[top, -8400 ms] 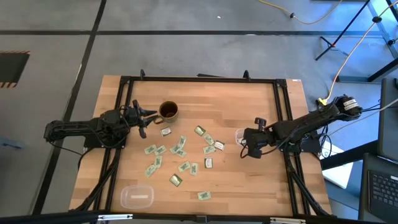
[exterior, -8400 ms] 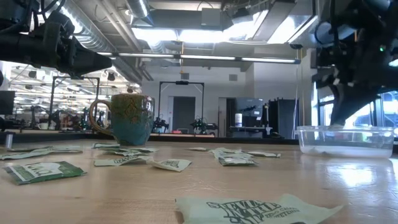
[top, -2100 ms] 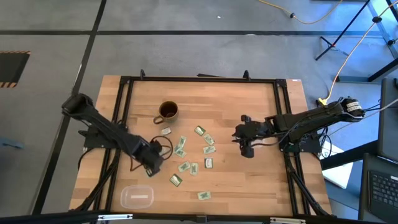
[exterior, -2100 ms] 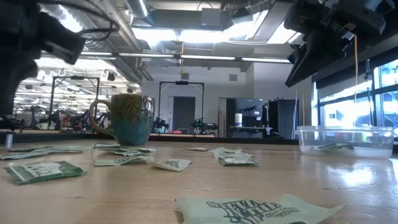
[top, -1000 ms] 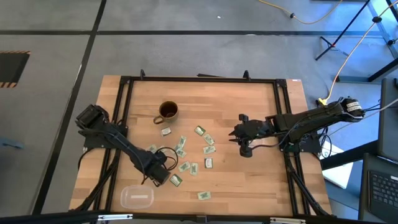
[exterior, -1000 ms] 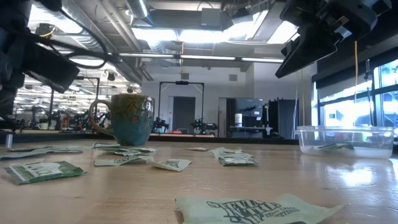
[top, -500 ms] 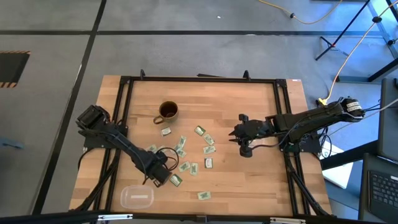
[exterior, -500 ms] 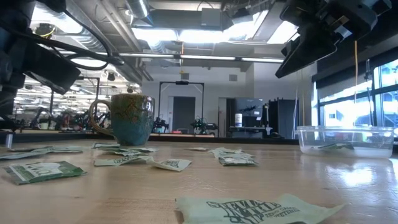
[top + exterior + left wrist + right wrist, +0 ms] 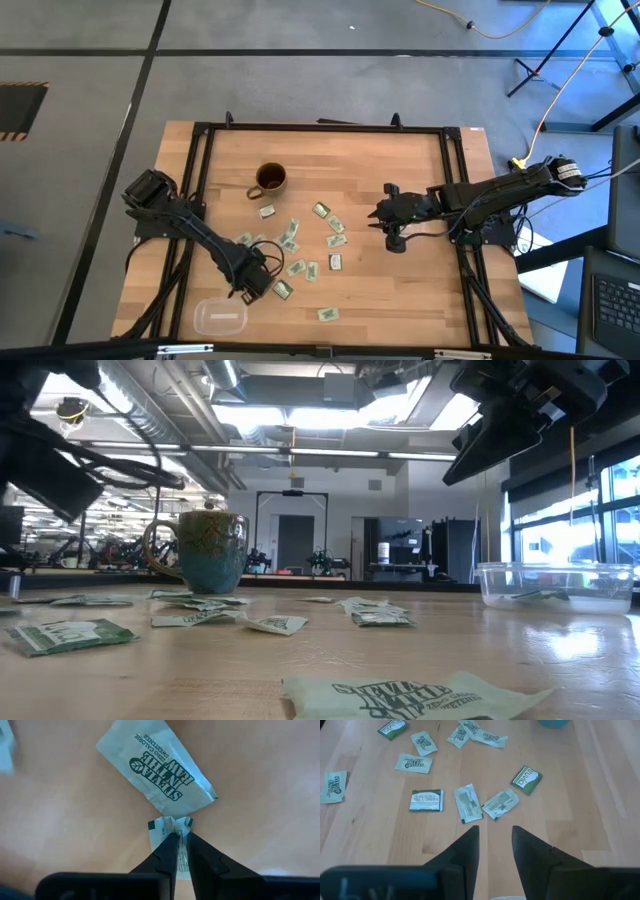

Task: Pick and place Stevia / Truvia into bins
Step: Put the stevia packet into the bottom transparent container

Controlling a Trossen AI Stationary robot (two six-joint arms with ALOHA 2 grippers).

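Several green-and-white Stevia sachets (image 9: 333, 240) lie flat on the wooden table, mostly near its middle. My left gripper (image 9: 256, 283) is at the front left of that scatter, pointing down, shut on one small sachet (image 9: 170, 826). A larger white sachet (image 9: 157, 765) lies on the wood just beyond it. My right gripper (image 9: 375, 218) hangs open above the table right of the middle, with nothing between its fingers (image 9: 465, 850). One clear bin (image 9: 197, 310) stands near the front left edge. The other bin (image 9: 556, 568) is below my right gripper. My left gripper pinches the small sachet between its two fingertips, from above and pointing down. The fingers sit on the sachet's middle (image 9: 179, 831), and its paper buckles up between them, its green-marked corners sticking out to either side. Whether it rests on the wood I cannot tell.
A brown mug (image 9: 271, 179) stands behind the sachets, left of the middle. A black frame (image 9: 320, 128) runs along the table's edges. The right bin holds a sachet (image 9: 540, 596). Bare wood lies at the front right.
In the high view my left arm has moved a long way, down and across, over the front-left sachets. My right arm has risen and moved across.
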